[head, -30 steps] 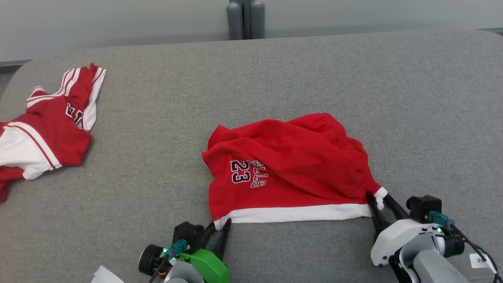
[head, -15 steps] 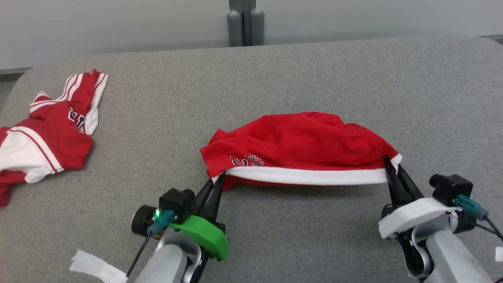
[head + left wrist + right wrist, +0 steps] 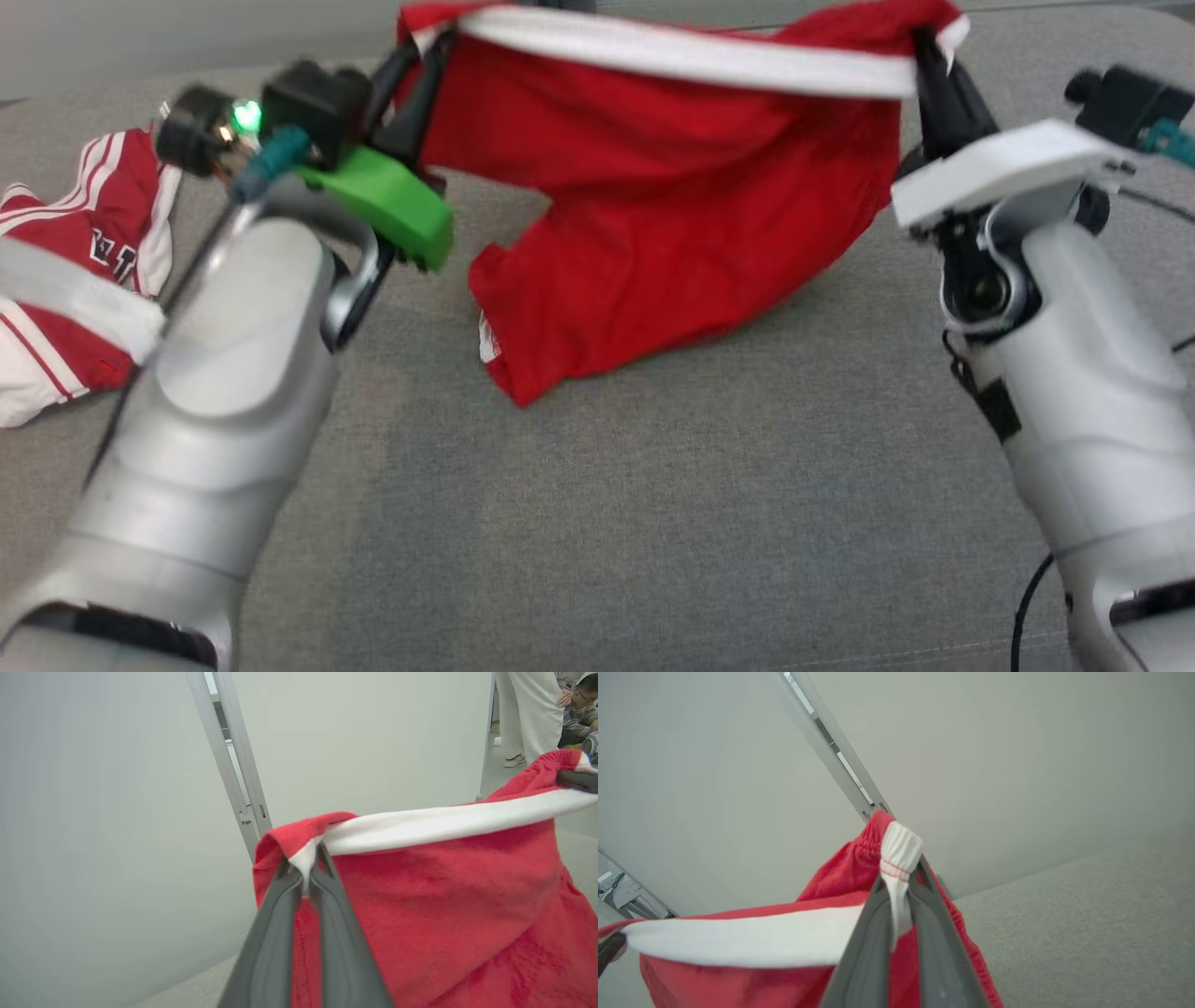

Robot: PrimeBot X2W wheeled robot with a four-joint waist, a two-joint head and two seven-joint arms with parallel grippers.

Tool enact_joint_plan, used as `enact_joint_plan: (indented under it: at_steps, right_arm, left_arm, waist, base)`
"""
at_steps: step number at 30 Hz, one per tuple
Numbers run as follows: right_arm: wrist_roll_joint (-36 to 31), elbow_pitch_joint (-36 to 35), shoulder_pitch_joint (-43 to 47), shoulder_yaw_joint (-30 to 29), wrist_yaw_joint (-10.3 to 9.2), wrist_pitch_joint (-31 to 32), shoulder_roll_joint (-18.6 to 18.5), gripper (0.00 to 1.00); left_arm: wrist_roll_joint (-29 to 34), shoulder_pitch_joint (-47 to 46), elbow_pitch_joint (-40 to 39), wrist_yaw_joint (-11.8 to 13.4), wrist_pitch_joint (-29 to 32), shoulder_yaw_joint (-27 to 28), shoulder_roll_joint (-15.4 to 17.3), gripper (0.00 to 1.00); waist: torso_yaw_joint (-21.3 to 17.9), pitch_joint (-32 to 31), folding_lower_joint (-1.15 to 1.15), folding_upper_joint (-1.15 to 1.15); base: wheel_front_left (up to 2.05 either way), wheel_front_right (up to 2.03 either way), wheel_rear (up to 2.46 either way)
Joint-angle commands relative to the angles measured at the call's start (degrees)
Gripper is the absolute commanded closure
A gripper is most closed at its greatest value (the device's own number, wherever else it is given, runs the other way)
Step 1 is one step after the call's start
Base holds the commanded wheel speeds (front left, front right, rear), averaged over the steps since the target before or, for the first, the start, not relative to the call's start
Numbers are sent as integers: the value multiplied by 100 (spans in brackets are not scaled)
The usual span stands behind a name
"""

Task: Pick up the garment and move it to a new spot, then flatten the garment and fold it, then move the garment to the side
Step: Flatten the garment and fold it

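In my judgement, the 1st step is about half done. The red shorts [image 3: 653, 215] are up in the air and not yet laid at a new spot. Flattening, folding and moving them to the side are all left to do.

The left gripper [image 3: 425, 65] has its jaws pressed together on the left end of the white band [image 3: 691, 58] of the shorts. In the left wrist view the 2 dark fingers [image 3: 280, 924] nearly meet, and only a thin fold of white cloth stands between them. The right gripper [image 3: 929, 65] is clamped in the same way on the right end of the band. In the right wrist view a small tuft of ribbed white cloth comes out above its fingertips.

Between the 2 grippers the band runs almost straight and looks rather tight, so I judge that both grips are firm. Below the band the red cloth hangs loose and uneven, with more of it toward the band's left end. Its lowest corner reaches down to the grey cushion [image 3: 653, 513] under the band, and I cannot tell whether it touches.

Left of the band and lower, a 2nd garment, red with white stripes [image 3: 112, 196], lies crumpled on the same cushion, partly behind the left arm. In the left wrist view, a person in pale trousers [image 3: 528, 714] stands beyond the right end of the band.
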Motion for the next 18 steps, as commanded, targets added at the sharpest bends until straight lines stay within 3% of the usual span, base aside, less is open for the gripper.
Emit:
enact_joint_plan:
  at_steps: [1, 6, 11, 18]
  right_arm:
    - [179, 179, -508, -73, 0, 111, 0, 100]
    - [437, 799, -2161, -155, 1, 374, 0, 100]
    - [385, 1383, -3513, -122, 0, 265, -59, 100]
    - [489, 1921, -4190, 128, 0, 26, 45, 100]
  left_arm:
    - [-67, -527, 125, -18, 47, -66, 123, 100]
    - [-254, -2093, 521, -17, 206, -425, 343, 100]
    - [-695, -3437, 1016, -18, 135, -408, 306, 100]
    - [-1018, -4050, 1596, -10, -133, -477, 162, 100]
  waist:
    - [-136, 444, 0, 0]
    - [-199, 937, 0, 0]
    - [-175, 1266, 0, 0]
    - [-163, 1419, 0, 0]
  base:
    - [0, 0, 0]
    - [0, 0, 0]
    - [0, 0, 0]
    - [0, 0, 0]
